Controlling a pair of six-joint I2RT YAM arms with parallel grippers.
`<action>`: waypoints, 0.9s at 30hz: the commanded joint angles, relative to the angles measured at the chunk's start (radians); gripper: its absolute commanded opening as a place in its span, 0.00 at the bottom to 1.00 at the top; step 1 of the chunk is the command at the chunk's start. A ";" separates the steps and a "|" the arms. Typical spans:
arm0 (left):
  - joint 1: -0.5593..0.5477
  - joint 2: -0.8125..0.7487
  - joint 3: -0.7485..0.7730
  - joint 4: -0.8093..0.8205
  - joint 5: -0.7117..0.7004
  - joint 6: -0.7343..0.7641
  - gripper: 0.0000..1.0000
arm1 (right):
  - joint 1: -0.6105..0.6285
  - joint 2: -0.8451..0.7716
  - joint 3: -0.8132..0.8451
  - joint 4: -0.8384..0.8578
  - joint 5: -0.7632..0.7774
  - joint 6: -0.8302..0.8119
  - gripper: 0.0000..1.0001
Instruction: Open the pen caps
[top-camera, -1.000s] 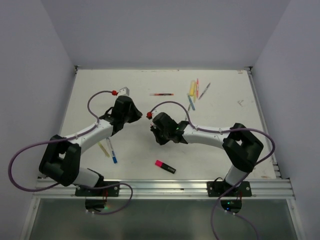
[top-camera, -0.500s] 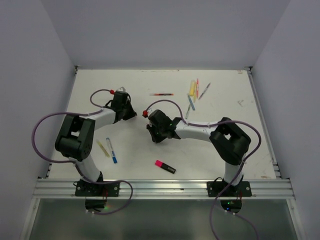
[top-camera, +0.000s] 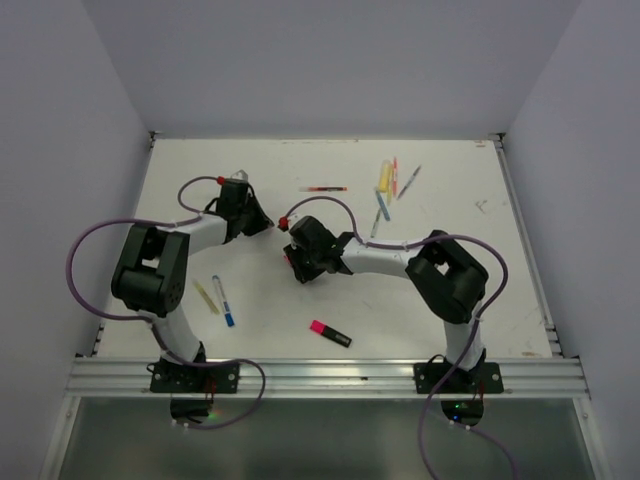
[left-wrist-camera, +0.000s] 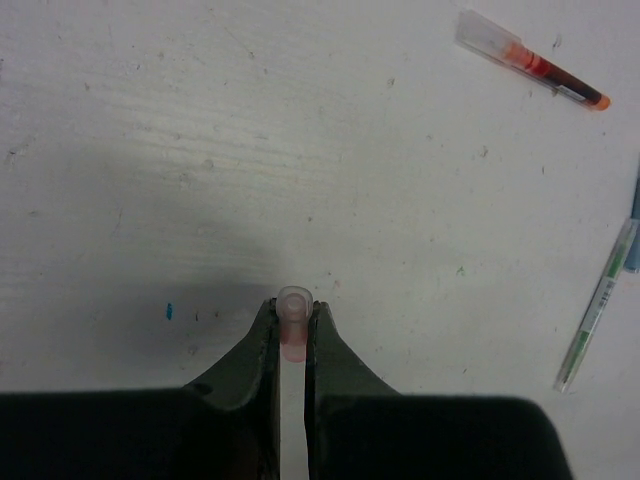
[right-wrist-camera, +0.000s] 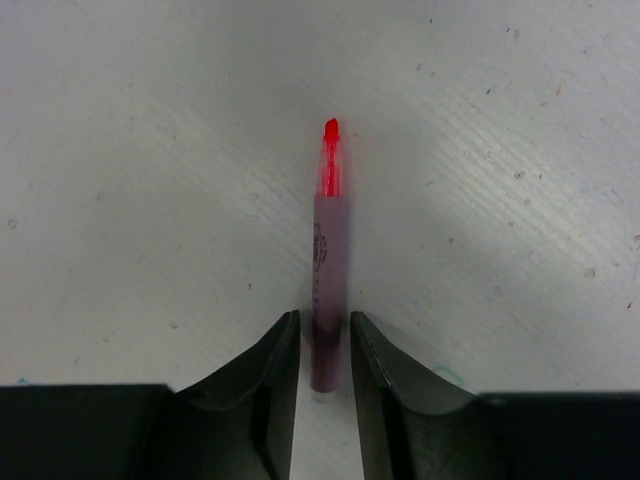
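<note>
The left arm (top-camera: 150, 272) rises from its base at the near edge of the table (top-camera: 460, 215), folds at the elbow and reaches toward the far left area, wrist pitched down. The left gripper (left-wrist-camera: 292, 316) has its two dark, tapered fingers drawn together on a pen cap (left-wrist-camera: 293, 298). The cap is a short, rounded tube of pale translucent plastic with a pink tint, and its closed end projects just beyond the fingertips. Whether it touches the surface cannot be told. The right arm (top-camera: 445, 278) stands on the right of the near edge, elbow bent, forearm running left to the middle of the table. The right gripper (right-wrist-camera: 325, 322) has its fingers slightly apart, one on each side of the pen (right-wrist-camera: 329, 260), with a thin gap visible on either side and no clamping contact. This pen is uncapped. It has a slim cylindrical barrel of greyish-pink plastic with printed markings and ends in a narrower bright red tip (right-wrist-camera: 329, 150) pointing away from the wrist. The table is white, matte, scuffed and speckled. A red pen (top-camera: 322, 188) with a clear cap lies near the far edge, and a cluster of pens (top-camera: 388, 180) lies toward the far right corner. A pink-and-black highlighter (top-camera: 330, 333) lies near the near edge. A blue pen (top-camera: 223, 300) and a yellow pen (top-camera: 207, 297) lie side by side toward the near left corner.
</note>
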 joint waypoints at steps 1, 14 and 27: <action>0.015 0.014 0.002 0.057 0.040 0.018 0.00 | -0.003 0.039 0.024 0.012 0.001 -0.008 0.34; 0.033 0.052 0.005 0.035 0.041 -0.002 0.00 | -0.004 0.048 0.024 0.012 0.001 -0.013 0.38; 0.044 0.085 -0.001 -0.010 -0.002 -0.024 0.33 | -0.004 0.061 0.034 0.009 0.001 -0.017 0.38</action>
